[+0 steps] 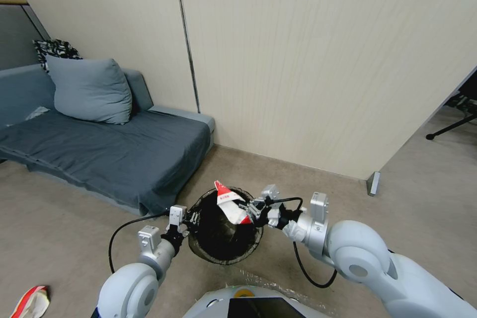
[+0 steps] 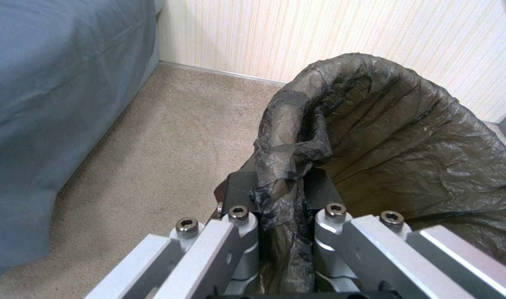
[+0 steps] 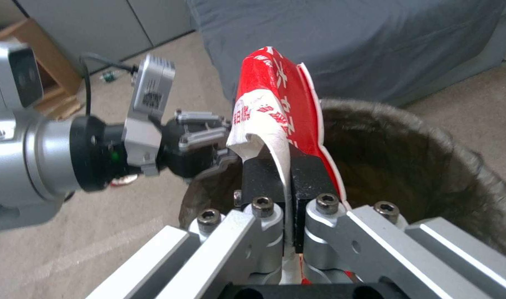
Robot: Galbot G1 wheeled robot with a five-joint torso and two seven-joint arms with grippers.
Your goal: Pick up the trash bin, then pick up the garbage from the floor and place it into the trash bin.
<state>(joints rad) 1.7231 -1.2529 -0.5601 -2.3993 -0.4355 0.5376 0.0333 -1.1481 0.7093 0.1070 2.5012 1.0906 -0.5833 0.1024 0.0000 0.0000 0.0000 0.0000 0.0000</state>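
Head view: the trash bin (image 1: pixel 223 238) hangs in front of the robot, off the carpet, just beside the sofa (image 1: pixel 109 154) corner. The left gripper (image 1: pixel 185 222) is clamped on the bin's rim on the sofa side. The right gripper (image 1: pixel 252 208) sits at the opposite rim, pinching a red-and-white wrapper (image 1: pixel 231 204) right over the dark mouth. Another red-and-white wrapper (image 1: pixel 31 302) lies on the floor, well apart from the bin.

Left wrist view: the black pads (image 2: pixel 239 187) are narrow, squeezing the bunched bag liner (image 2: pixel 397 137) and rim between them.

Right wrist view: the pads (image 3: pixel 264 174) are closed tight on the wrapper (image 3: pixel 275 95), which stands upright above the bin (image 3: pixel 419 166), with the left gripper (image 3: pixel 209 137) across the rim.
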